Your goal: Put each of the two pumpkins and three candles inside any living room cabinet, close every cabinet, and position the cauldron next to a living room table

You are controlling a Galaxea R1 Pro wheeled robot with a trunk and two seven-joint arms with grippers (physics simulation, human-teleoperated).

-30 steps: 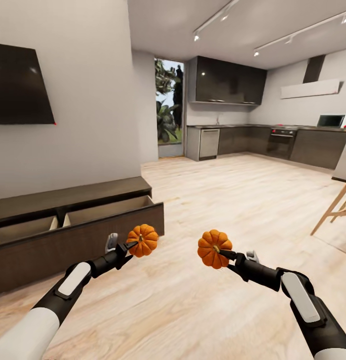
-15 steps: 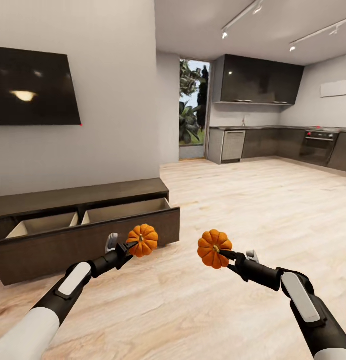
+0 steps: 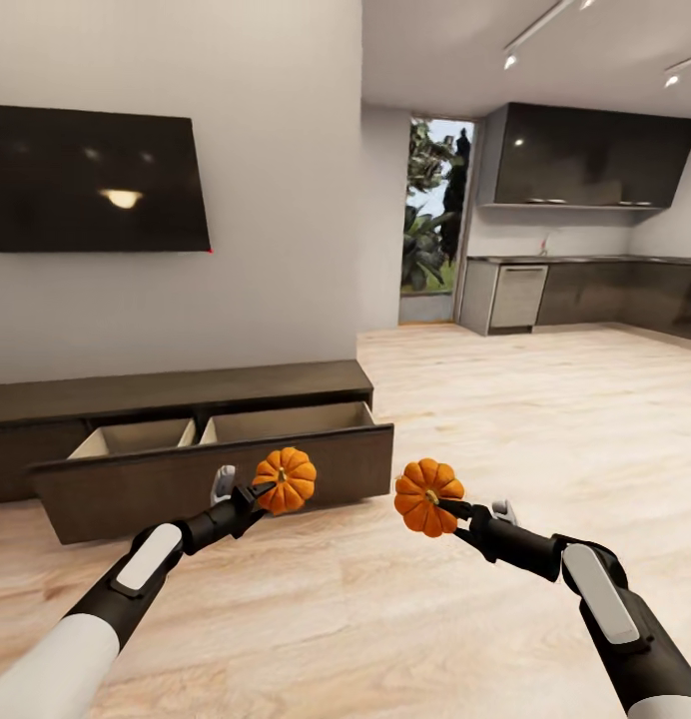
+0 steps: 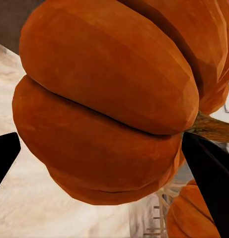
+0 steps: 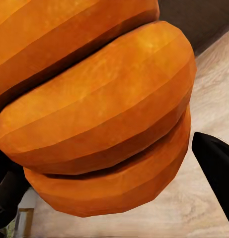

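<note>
Orange pumpkins, two, one per arm. Left pumpkin (image 3: 285,479) is sitting clamped in the left gripper (image 3: 263,490); right pumpkin (image 3: 427,496) is sitting clamped in the right gripper (image 3: 447,507). Both are being carried off the floor, presumably so that they can be dropped in from above once the robot is close enough.

Cabinet (image 3: 176,391): long, dark brown, standing against the far wall to the left, below the TV (image 3: 91,180). Its drawer (image 3: 226,449) is standing pulled out with two pale compartments showing, both apparently bare, ready to receive. The left pumpkin is hanging just in front of the drawer front, not yet over the opening.

Arms: both are reaching forward and low, forearms angling inward, wrists level, pumpkins apart from each other at roughly equal height.

Candles, cauldron, table: not entered.
</note>
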